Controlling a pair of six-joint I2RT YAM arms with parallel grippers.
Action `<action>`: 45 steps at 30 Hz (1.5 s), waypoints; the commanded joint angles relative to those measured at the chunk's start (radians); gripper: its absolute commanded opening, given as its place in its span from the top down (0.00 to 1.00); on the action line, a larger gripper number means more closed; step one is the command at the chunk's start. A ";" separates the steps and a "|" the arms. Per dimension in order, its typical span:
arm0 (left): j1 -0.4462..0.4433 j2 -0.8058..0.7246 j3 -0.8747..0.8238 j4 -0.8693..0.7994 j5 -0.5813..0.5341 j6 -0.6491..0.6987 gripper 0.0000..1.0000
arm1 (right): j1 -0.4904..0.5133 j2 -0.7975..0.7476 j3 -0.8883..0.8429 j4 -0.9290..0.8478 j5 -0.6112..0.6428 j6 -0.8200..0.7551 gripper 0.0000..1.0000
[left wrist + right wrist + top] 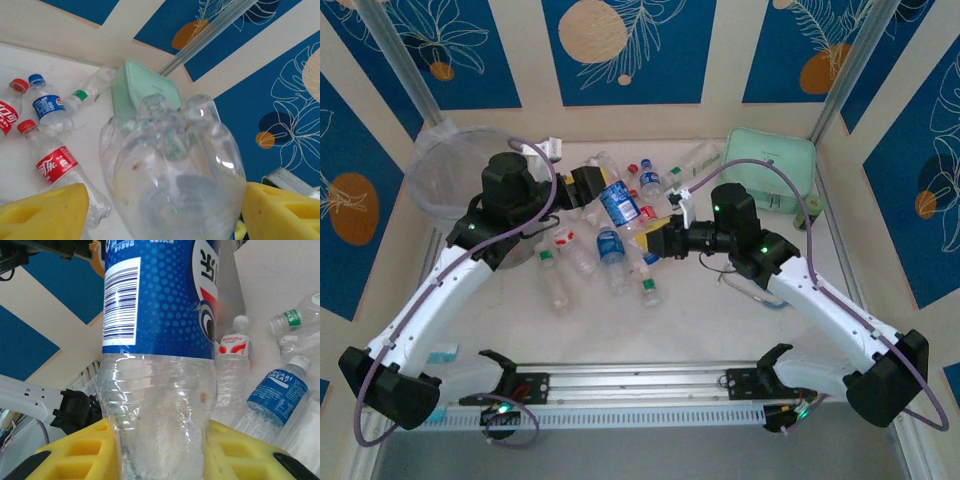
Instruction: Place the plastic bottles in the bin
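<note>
Bottle (618, 205) — one, blue-labelled — clamped in right fingers (75, 455); left fingers (45, 210) flank its base, grip unclear.

The held bottle (155, 340) is clear, glossy plastic, dented and crinkled below a shiny printed blue film label. The right gripper (160, 455) has matt yellow fingers (65, 455) with a hollow-celled, moulded-plastic look. The mint green case (770, 165) looks matt and soft-skinned. Left of the case, the desk (700, 320) is smooth and white, faintly veined. Farther left of the case, the bin (428, 195) wears a crinkly clear film liner.
</note>
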 commanded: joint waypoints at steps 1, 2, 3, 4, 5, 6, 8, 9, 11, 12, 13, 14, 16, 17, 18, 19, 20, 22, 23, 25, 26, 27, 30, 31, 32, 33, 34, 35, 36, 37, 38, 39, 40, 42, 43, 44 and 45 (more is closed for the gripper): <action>-0.008 -0.007 -0.016 0.052 -0.029 -0.014 0.28 | 0.022 0.020 0.000 0.028 0.012 -0.024 0.77; -0.008 -0.009 -0.018 0.056 -0.035 -0.015 0.32 | 0.028 0.027 0.000 0.026 0.019 -0.030 0.77; -0.008 -0.009 -0.020 0.055 -0.043 -0.014 0.34 | 0.033 0.035 0.000 0.022 0.024 -0.035 0.77; -0.008 -0.008 -0.019 0.052 -0.049 -0.011 0.35 | 0.039 0.039 -0.002 0.024 0.027 -0.038 0.77; -0.008 -0.008 -0.018 0.050 -0.051 -0.009 0.35 | 0.044 0.043 -0.002 0.027 0.029 -0.039 0.77; -0.008 -0.007 -0.021 0.050 -0.052 -0.008 0.36 | 0.049 0.048 -0.005 0.029 0.032 -0.041 0.78; -0.008 -0.007 -0.026 0.050 -0.060 -0.006 0.37 | 0.055 0.057 -0.003 0.028 0.035 -0.046 0.78; -0.008 -0.006 -0.029 0.051 -0.064 -0.004 0.37 | 0.059 0.061 -0.002 0.024 0.036 -0.050 0.77; -0.007 -0.002 -0.029 0.049 -0.067 0.000 0.33 | 0.066 0.066 0.003 0.019 0.041 -0.056 0.77; -0.007 0.001 -0.029 0.047 -0.069 0.001 0.27 | 0.071 0.067 0.004 0.016 0.047 -0.061 0.77; -0.008 0.004 -0.027 0.045 -0.071 0.003 0.23 | 0.074 0.069 0.006 0.013 0.053 -0.063 0.78; -0.007 0.005 -0.028 0.046 -0.074 0.004 0.23 | 0.075 0.069 0.006 0.012 0.056 -0.062 0.78; -0.008 0.006 -0.031 0.049 -0.082 0.006 0.24 | 0.077 0.069 0.006 0.010 0.058 -0.066 0.78; -0.008 0.005 -0.033 0.050 -0.085 0.006 0.29 | 0.077 0.069 0.004 0.010 0.058 -0.067 0.78; -0.007 0.003 -0.036 0.053 -0.087 0.007 0.34 | 0.078 0.069 0.002 0.009 0.059 -0.067 0.78; -0.007 0.002 -0.038 0.054 -0.088 0.006 0.37 | 0.078 0.069 0.001 0.005 0.061 -0.068 0.78; -0.007 0.000 -0.041 0.054 -0.089 0.006 0.40 | 0.078 0.069 0.000 0.001 0.062 -0.069 0.78; -0.007 0.000 -0.041 0.052 -0.094 0.011 0.46 | 0.079 0.066 -0.005 0.002 0.062 -0.068 0.78; -0.007 0.000 -0.039 0.049 -0.098 0.013 0.48 | 0.080 0.065 -0.006 0.003 0.062 -0.070 0.78; -0.007 0.000 -0.038 0.044 -0.104 0.018 0.50 | 0.079 0.066 -0.005 0.001 0.066 -0.071 0.77; -0.007 0.000 -0.034 0.040 -0.108 0.021 0.51 | 0.078 0.067 -0.003 -0.004 0.071 -0.073 0.76; -0.007 0.000 -0.028 0.034 -0.113 0.028 0.53 | 0.077 0.067 0.004 -0.016 0.076 -0.078 0.72; -0.005 0.003 0.006 0.003 -0.136 0.057 0.56 | 0.064 0.065 0.028 -0.072 0.085 -0.099 0.48; -0.004 0.003 0.023 -0.011 -0.144 0.071 0.56 | 0.056 0.061 0.040 -0.097 0.092 -0.103 0.37; -0.002 0.005 0.041 -0.022 -0.153 0.084 0.56 | 0.048 0.055 0.048 -0.119 0.098 -0.107 0.33; 0.001 0.005 0.062 -0.037 -0.166 0.099 0.56 | 0.036 0.045 0.055 -0.141 0.115 -0.109 0.28; 0.007 0.001 0.085 -0.050 -0.182 0.116 0.56 | 0.024 0.030 0.054 -0.153 0.134 -0.107 0.24; 0.011 -0.002 0.103 -0.058 -0.199 0.129 0.56 | 0.010 0.016 0.050 -0.161 0.146 -0.105 0.21; 0.018 -0.007 0.123 -0.064 -0.218 0.143 0.56 | -0.012 -0.002 0.042 -0.164 0.148 -0.098 0.19; 0.028 -0.012 0.146 -0.075 -0.234 0.157 0.57 | -0.037 -0.018 0.029 -0.163 0.141 -0.089 0.19; 0.038 -0.013 0.169 -0.085 -0.247 0.172 0.57 | -0.060 -0.029 0.018 -0.162 0.127 -0.079 0.18; 0.052 -0.015 0.197 -0.101 -0.262 0.188 0.58 | -0.089 -0.036 0.007 -0.161 0.107 -0.068 0.18; 0.069 -0.017 0.226 -0.118 -0.282 0.208 0.59 | -0.113 -0.042 -0.010 -0.159 0.090 -0.057 0.18; 0.102 -0.018 0.294 -0.162 -0.340 0.255 0.60 | -0.144 -0.045 -0.033 -0.159 0.088 -0.033 0.18; 0.106 -0.018 0.335 -0.192 -0.409 0.297 0.61 | -0.155 -0.040 -0.040 -0.167 0.104 -0.018 0.19; 0.108 -0.020 0.369 -0.211 -0.464 0.343 0.64 | -0.167 -0.031 -0.045 -0.179 0.126 -0.006 0.19; 0.109 -0.021 0.409 -0.235 -0.526 0.391 0.67 | -0.182 -0.019 -0.046 -0.196 0.145 0.008 0.19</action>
